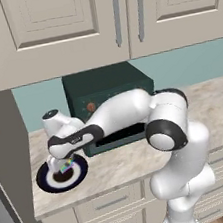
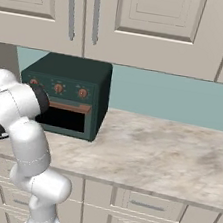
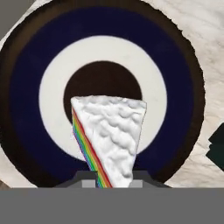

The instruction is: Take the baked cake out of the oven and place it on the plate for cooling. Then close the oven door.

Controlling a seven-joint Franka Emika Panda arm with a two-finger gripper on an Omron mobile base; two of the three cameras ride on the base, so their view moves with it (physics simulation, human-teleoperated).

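The cake is a wedge with white icing and rainbow layers. My gripper is shut on its near end. It hangs just above the plate, which is round with a dark blue band, a white ring and a dark centre. In the left base view the gripper holds the cake over the plate at the counter's left end. The oven is a dark green countertop box with orange knobs, right behind my forearm. Its front is dark under an orange bar. I cannot tell how the oven door stands.
Beige wall cabinets hang above the oven. A tall cabinet side closes off the counter's left end beside the plate. The marble counter runs wide to the right of the oven. Drawers sit below the counter.
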